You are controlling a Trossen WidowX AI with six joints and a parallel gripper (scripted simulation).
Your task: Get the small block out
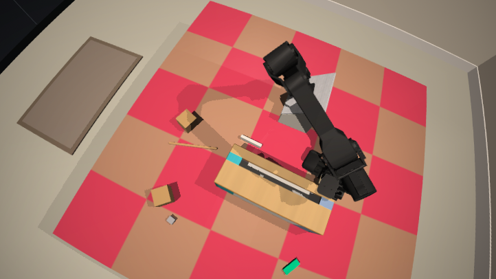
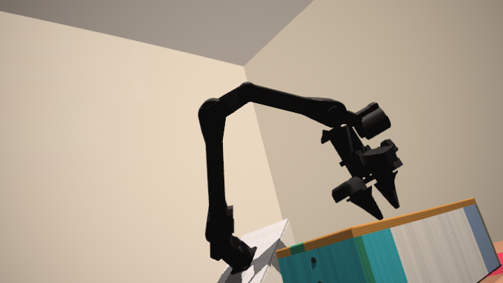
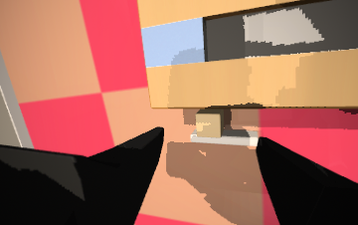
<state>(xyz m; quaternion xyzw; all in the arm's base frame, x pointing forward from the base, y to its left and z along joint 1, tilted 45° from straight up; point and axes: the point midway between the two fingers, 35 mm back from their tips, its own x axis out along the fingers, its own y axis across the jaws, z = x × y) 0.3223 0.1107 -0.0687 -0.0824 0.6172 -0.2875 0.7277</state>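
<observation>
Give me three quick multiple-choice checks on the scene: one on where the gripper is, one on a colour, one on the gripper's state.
1. Over which part of the box does the gripper hang?
A. the teal end
B. the light-blue end
C. the middle of the lid

2. What colour is the flat piece lying alone nearest the bottom of the top view?
A. green
B. white
C. grey

3. How does the gripper stand?
A. shut on a block
B. shut on the thin stick
C. open, holding nothing

Answers:
1 B: the top view shows the wrist at the light-blue corner, and the exterior view shows the tips above the lid.
2 A: it is plainly bright green.
3 C: in the wrist view the fingers stand apart, and the small tan block lies beyond them by the box's foot.
</observation>
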